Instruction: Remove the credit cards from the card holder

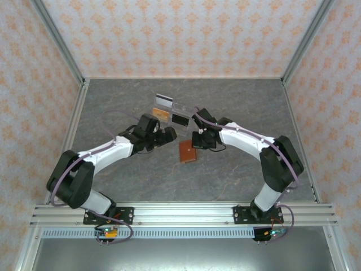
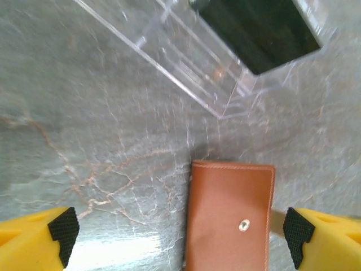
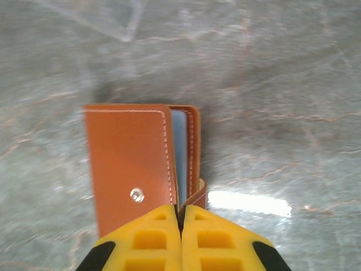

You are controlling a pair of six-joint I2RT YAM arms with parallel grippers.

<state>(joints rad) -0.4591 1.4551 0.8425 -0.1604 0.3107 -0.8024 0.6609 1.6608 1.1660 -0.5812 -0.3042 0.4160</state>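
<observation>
Patterned walls (image 1: 169, 34) enclose grey marbled table (image 1: 225, 180) bearing the card holder (image 1: 188, 151).

The grey marbled table (image 1: 237, 175) bears the brown card holder (image 1: 188, 151) and, just beyond it, a clear tray (image 1: 178, 109), seemingly not touching.

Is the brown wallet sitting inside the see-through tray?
No, the brown wallet lies on the grey table, apart from the clear tray.
</observation>
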